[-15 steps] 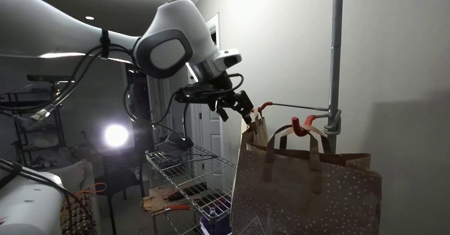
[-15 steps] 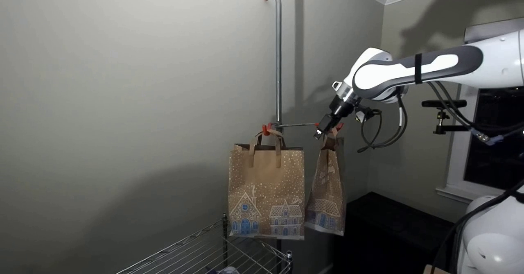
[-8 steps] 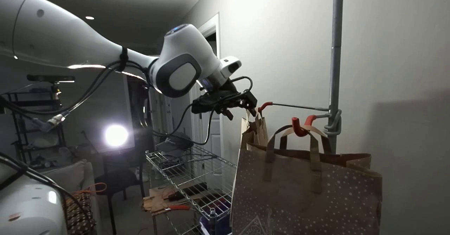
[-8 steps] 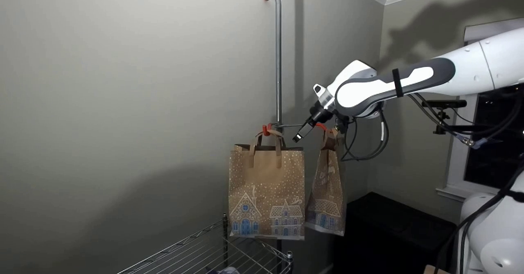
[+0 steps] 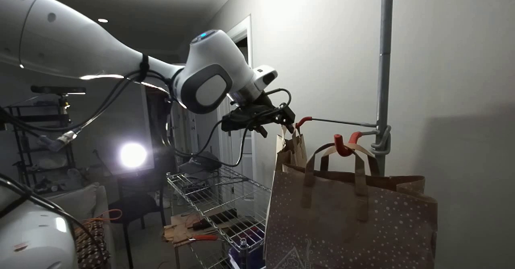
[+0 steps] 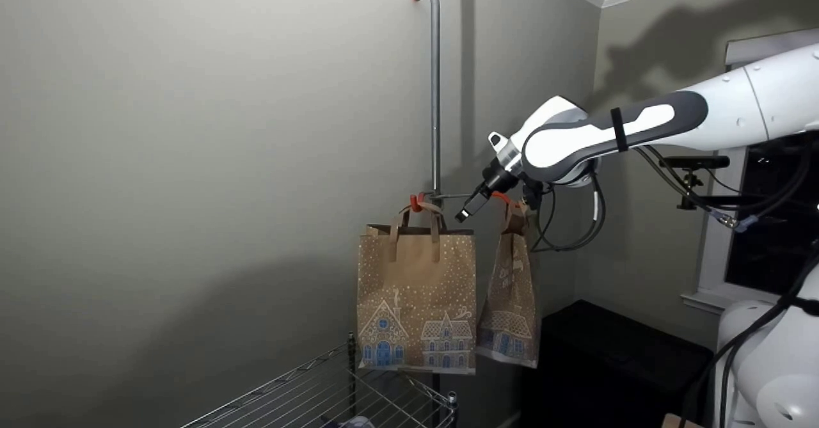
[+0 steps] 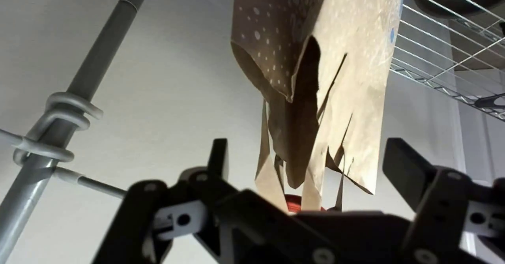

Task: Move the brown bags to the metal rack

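A brown dotted paper bag with printed houses (image 6: 416, 287) hangs by its handles from a red-tipped hook; it is large and near in an exterior view (image 5: 350, 220). A second brown bag (image 6: 510, 300) hangs from another red hook, partly hidden behind the first in an exterior view (image 5: 299, 152). The wrist view shows it upside down (image 7: 351, 70), its handles on the red hook. My gripper (image 7: 311, 159) is open and empty, fingers spread to either side of that bag's handles; contact is not visible. It also shows in both exterior views (image 5: 277, 130) (image 6: 462, 215). The metal wire rack (image 5: 202, 210) stands below (image 6: 269, 386).
A vertical grey pole (image 6: 435, 95) carries the hooks (image 5: 342, 146) and stands close to the wall; it also shows in the wrist view (image 7: 106, 47). A dark cap (image 5: 201, 162) lies on the rack. A large black box (image 6: 620, 351) stands behind the second bag.
The arm has come farther out. In an exterior view the gripper has shifted from the second bag's handles toward the first bag. The bags hang where they were.
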